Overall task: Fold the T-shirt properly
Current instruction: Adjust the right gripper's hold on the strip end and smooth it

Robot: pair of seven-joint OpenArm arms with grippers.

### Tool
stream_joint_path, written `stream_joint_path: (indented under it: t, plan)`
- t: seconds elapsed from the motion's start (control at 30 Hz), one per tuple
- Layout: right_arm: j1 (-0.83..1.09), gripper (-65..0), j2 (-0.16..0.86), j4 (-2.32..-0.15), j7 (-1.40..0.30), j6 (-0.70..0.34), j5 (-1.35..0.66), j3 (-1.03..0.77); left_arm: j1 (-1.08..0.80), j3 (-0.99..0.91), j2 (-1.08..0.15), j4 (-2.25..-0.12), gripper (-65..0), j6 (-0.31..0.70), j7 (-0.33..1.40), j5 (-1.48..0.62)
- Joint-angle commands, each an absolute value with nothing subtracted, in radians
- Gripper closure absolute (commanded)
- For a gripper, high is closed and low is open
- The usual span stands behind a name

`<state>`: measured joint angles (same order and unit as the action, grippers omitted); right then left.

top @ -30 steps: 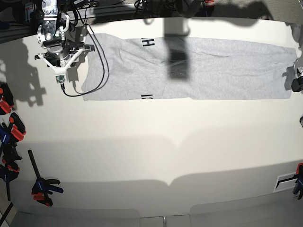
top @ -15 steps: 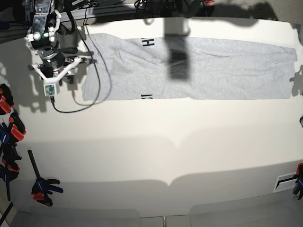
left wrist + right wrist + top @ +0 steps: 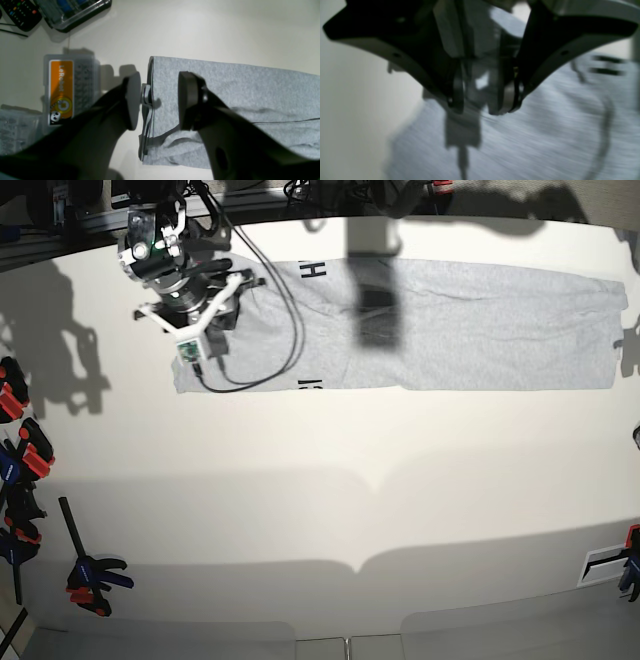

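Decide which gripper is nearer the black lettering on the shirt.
Right. The right gripper hovers over the shirt beside the lettering; the left gripper is at the shirt's far end.

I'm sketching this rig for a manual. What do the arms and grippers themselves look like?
The left gripper has two matte black fingers ending in flat rounded pads. The right gripper has the same dark angular fingers, blurred here. In the base view, the right arm has a white bracket around a dark body, a small green board on it, and black cables looping off it.
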<state>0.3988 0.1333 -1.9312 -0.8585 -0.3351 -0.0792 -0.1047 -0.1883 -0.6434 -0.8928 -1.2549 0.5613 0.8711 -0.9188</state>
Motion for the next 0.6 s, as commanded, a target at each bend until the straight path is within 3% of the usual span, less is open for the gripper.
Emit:
stream_joint_path:
  t: [0.0,0.27,0.47,0.57]
  plan:
    - [0.395,-21.6,0.139,-1.935,-0.851,-0.316,-0.058,-0.117,-0.180,-0.654,-0.929,-1.271,-22.9,0.567,0.850,-0.933]
    - [0.396,-21.6,0.153,-1.887,-0.852,-0.314,-0.028,-0.241,-0.180,-0.654,-0.929,-1.271,-23.5,0.568,0.851,-0.948]
    - [0.397,-21.6,0.227,-1.887,-0.853,-0.313,-0.030,-0.305,-0.180,-0.654,-0.929,-1.271,-33.1,0.568,0.851,-0.954]
    - [0.396,-21.6,0.247,-1.887,-0.853,-0.313,-0.033,-0.308,-0.180,-0.654,-0.929,-1.271,-33.6,0.567,0.851,-0.955]
